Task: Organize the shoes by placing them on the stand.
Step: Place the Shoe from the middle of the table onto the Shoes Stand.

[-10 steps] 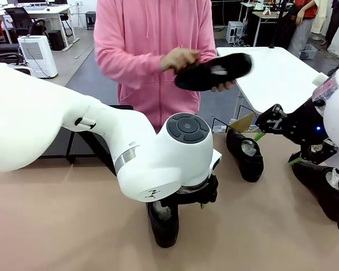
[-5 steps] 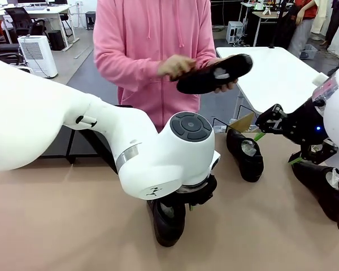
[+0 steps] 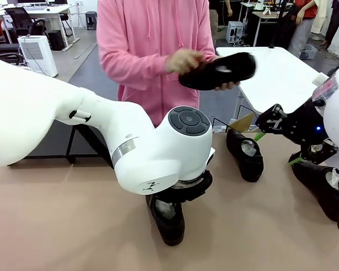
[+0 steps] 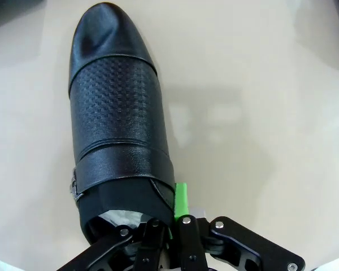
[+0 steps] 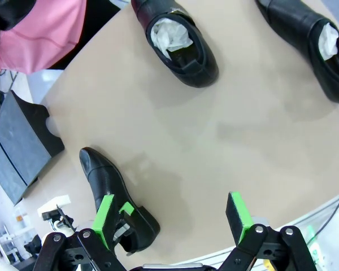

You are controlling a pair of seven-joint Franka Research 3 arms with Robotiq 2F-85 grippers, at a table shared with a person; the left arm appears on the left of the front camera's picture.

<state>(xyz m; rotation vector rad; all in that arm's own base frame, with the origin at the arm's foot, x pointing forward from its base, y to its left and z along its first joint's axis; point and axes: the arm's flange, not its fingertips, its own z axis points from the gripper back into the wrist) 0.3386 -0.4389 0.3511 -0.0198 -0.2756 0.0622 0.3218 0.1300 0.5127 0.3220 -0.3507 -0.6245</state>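
My left gripper (image 4: 168, 226) is clamped fully shut on the collar of a glossy black leather dress shoe (image 4: 116, 113) with a dimpled band over the instep and a buckled strap. One green pad (image 4: 181, 199) presses the outside of the collar wall; the other finger I cannot make out. The shoe rests sole-down on the pale tan tabletop (image 3: 56, 226), its toe pointing away from my wrist.

My right gripper (image 5: 170, 220) stands wide open above the table, nothing between its pads. Below it a paper-stuffed black shoe (image 5: 181, 42) and a second paper-stuffed black shoe (image 5: 319, 45) sit on the tabletop, well apart from each other, and a third black shoe (image 5: 116, 192) lies near the table's edge.

The stand, a low matte-black tray rack (image 5: 17, 144), sits on the tabletop at its far edge near the person in a pink hooded top (image 3: 152, 51) — apart from every shoe I can see. That person holds a further black shoe (image 3: 220, 70) in both hands at chest height, over the far side of the table.
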